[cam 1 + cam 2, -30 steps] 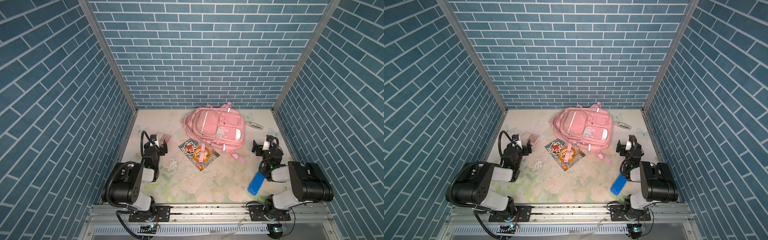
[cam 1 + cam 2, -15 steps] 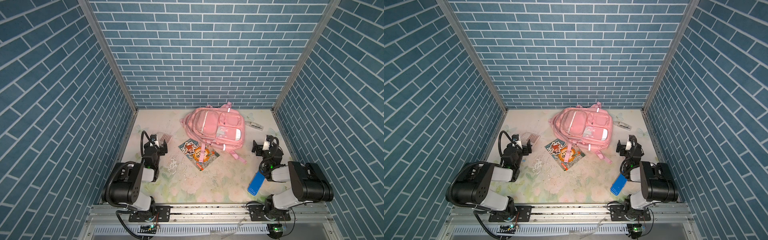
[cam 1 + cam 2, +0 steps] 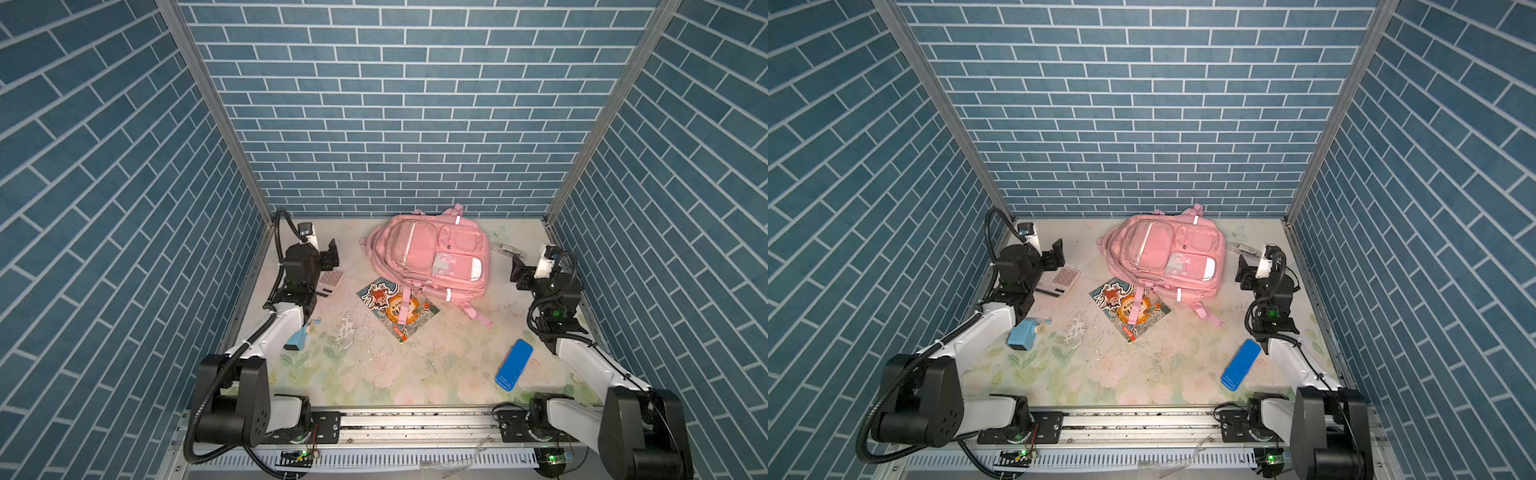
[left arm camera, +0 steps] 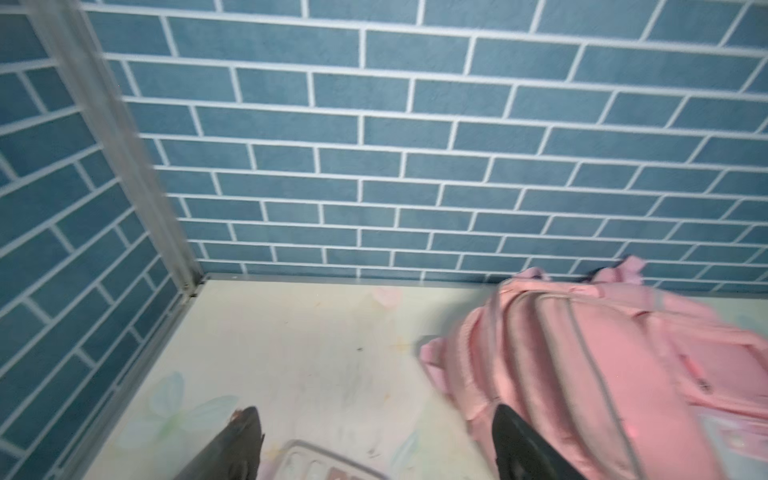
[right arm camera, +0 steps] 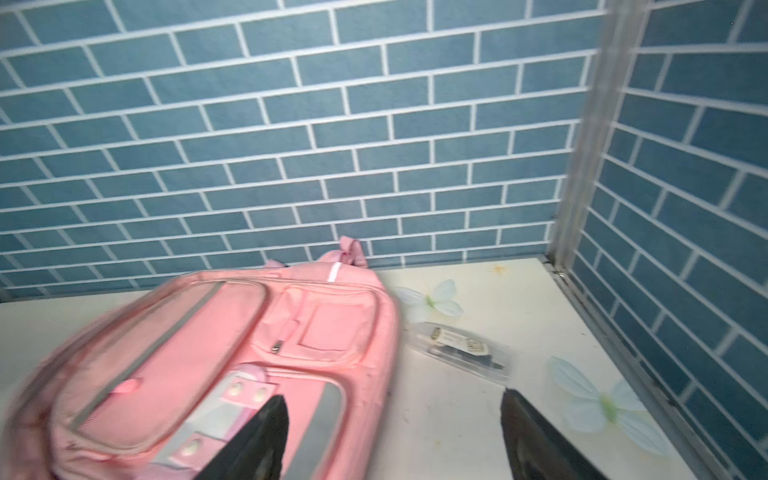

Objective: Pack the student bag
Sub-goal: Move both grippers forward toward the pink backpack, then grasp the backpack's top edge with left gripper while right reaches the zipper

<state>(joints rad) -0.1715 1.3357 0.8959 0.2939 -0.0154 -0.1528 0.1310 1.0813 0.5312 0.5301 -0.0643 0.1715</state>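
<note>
Large pink fabric backpack (image 3: 432,257) looks zipped (nothing packed); left pincer (image 4: 378,432) and right pincer (image 5: 395,432) hang released; probably unzip next.

calculator (image 3: 1059,281) on the left, cartoon book (image 3: 397,307) in the middle, blue case (image 3: 514,364) front right, small light-blue gadget (image 3: 1022,334) front left, clear pen box (image 5: 459,348) at the back

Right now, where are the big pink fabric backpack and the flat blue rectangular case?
Big pink fabric backpack (image 3: 417,251): in a top view, on its large front pocket.
Flat blue rectangular case (image 3: 514,365): in a top view, on its top face's middle.
</note>
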